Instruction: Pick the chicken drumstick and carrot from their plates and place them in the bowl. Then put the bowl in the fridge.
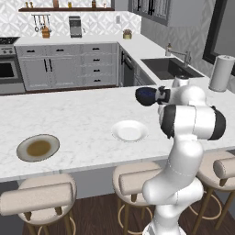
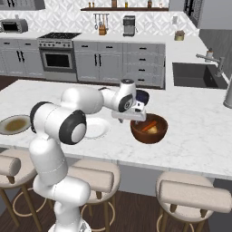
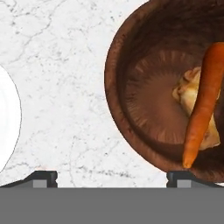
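Bowl (image 2: pixel 149 130), coppery-brown, on marble tabletop (image 2: pixel 199 136) nr its front edge; carrot (image 3: pixel 202 105) lies slanted over chicken drumstick (image 3: pixel 197 103) inside. Hand (image 2: pixel 132 118) hovers just beside bowl's rim, jaws spread wide, empty. White plate (image 1: pixel 130 131) & olive plate (image 1: pixel 38 148) both bare.

Step, by my reading: take bowl for fridge. Pinch one wall of rim, lift level so food stays put.

Room: open marble behind bowl; sink (image 2: pixel 199 75) further back; stools (image 2: pixel 190 195) below front edge.
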Controlling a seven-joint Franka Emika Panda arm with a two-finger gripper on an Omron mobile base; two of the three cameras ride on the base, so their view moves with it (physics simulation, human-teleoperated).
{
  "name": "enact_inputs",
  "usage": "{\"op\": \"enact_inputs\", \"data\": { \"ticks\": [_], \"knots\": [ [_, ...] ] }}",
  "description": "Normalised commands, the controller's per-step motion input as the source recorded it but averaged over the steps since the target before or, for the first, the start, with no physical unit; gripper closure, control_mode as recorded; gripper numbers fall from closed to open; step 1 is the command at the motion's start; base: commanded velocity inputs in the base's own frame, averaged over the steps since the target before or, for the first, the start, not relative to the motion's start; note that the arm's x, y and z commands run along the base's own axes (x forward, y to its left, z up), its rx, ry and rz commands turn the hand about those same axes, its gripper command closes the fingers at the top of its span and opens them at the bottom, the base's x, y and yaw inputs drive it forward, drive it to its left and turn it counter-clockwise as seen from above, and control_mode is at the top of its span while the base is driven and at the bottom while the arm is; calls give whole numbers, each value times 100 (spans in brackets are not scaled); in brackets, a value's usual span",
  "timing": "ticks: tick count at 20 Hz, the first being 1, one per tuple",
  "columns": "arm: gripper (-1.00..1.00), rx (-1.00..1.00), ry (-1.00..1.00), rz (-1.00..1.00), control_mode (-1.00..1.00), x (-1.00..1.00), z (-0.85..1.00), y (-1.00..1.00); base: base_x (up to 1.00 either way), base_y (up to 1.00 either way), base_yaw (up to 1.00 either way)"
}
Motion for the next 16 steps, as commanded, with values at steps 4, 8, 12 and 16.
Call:
{"op": "enact_inputs", "data": {
  "ticks": [4,8,12,16],
  "knots": [
    [-100,0,3,23,-100,32,-14,0,0,0,0],
    [-100,0,6,18,-100,41,-33,-1,0,0,0],
    [-100,0,3,6,-100,16,-33,-20,0,0,0],
    [-100,0,0,1,-100,3,-12,-31,0,0,0]
  ]
}}
